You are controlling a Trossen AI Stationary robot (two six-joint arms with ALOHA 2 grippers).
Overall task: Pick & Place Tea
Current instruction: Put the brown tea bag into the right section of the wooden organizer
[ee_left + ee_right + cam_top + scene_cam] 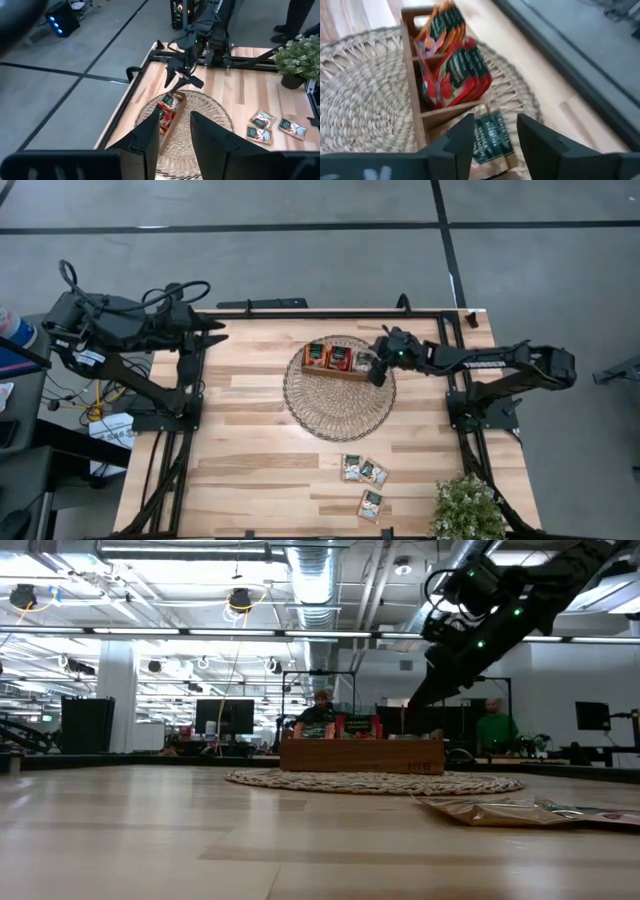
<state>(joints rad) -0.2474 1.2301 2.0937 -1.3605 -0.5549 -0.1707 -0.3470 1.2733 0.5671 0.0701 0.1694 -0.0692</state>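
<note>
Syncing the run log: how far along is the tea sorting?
Done: red-orange sachets fill two compartments of the wooden tray on the wicker mat.
In hand: the right hand is open over the end compartment, a pale sachet lying between its fingers, apparently just dropped in.
Left: three pale sachets lie on the table. The left hand waits at the table's edge.

The right end effector hangs with its two dark fingers parted just above the wooden tray, which stands on the round wicker mat. Between the fingers, pale sachets with dark green labels lie in the tray's nearest compartment. Red-orange sachets stand packed in the two compartments beyond.
</note>
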